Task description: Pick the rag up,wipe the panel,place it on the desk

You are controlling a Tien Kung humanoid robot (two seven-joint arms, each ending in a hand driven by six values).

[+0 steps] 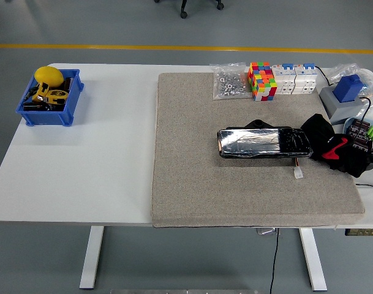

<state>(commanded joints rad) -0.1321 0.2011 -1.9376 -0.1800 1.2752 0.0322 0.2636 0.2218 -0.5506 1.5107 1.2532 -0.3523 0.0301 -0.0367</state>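
Observation:
A long black glossy panel (pixel 264 142) lies flat on the grey felt mat (pixel 204 177), right of the mat's middle, with a small white connector (pixel 297 174) on a wire just in front of its right end. The rag (pixel 324 135), a crumpled black cloth with a red patch, rests at the mat's right edge, touching the panel's right end. Neither robot hand nor arm shows in the head view.
A blue bin (pixel 49 97) with a yellow object and tools stands at the far left. Along the mat's back edge are a bag of nuts (pixel 229 82), a colourful cube (pixel 262 80) and white breakers (pixel 296 78). A grey-blue device (pixel 346 98) and cables crowd the right edge.

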